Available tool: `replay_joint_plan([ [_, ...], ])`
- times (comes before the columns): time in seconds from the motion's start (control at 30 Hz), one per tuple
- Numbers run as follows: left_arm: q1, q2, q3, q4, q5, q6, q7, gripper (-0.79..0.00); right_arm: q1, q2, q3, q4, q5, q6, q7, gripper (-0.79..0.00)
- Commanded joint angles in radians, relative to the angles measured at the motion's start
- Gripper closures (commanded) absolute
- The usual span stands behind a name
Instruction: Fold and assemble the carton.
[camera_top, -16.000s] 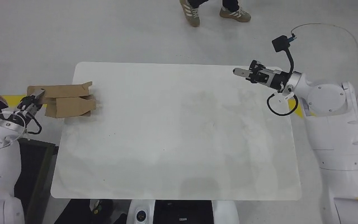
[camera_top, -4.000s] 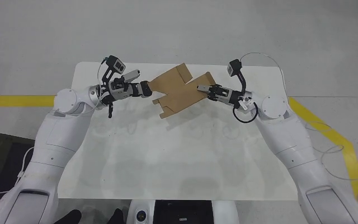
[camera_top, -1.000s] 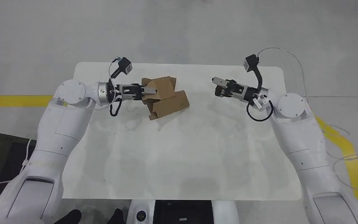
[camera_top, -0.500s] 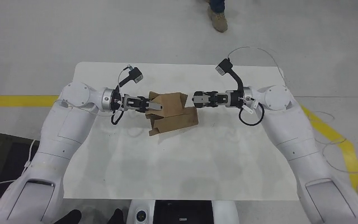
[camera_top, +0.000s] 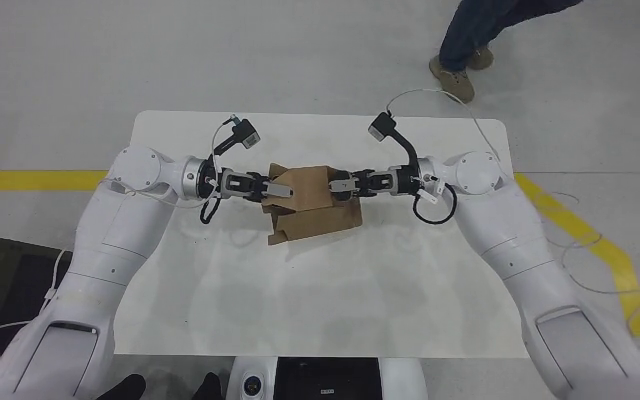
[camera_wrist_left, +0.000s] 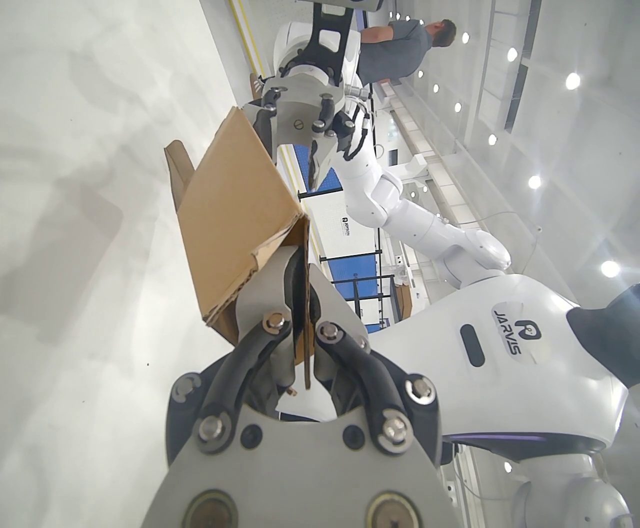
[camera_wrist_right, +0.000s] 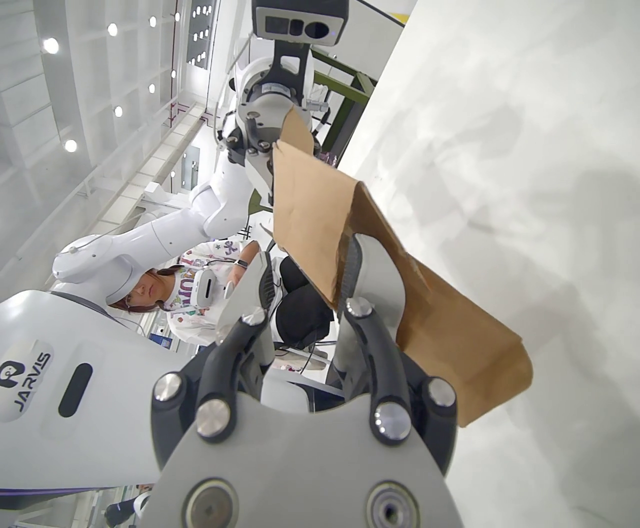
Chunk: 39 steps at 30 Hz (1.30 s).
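Observation:
A brown cardboard carton, partly folded up, is in the air above the white table between my two grippers. My left gripper is shut on a thin flap edge at the carton's left side; in the left wrist view the flap runs between the closed gripper. At the carton's right side is my right gripper. It stands open with a carton wall between its fingers, close against one finger. The carton's inside is hidden.
The table's front half and right part are bare. Its back edge lies a short way behind the carton. A yellow floor line runs past both table sides.
My right arm has swung in towards the carton, and its open fingers now straddle the carton's right wall. The left gripper keeps its hold; the carton has shifted slightly.

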Motion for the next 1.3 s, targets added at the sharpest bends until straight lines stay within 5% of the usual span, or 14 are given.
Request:
replay_joint_plan([
  [0.0,0.001,0.000,-0.002,-0.003,-0.002,0.000,0.000,0.000,0.007,-0.003,-0.006,0.008,-0.005,0.001,-0.003,-0.262],
  [1.27,0.009,0.002,0.001,-0.001,0.019,-0.012,0.013,0.000,0.078,-0.060,-0.085,0.099,0.098,0.023,0.054,-0.188],
])
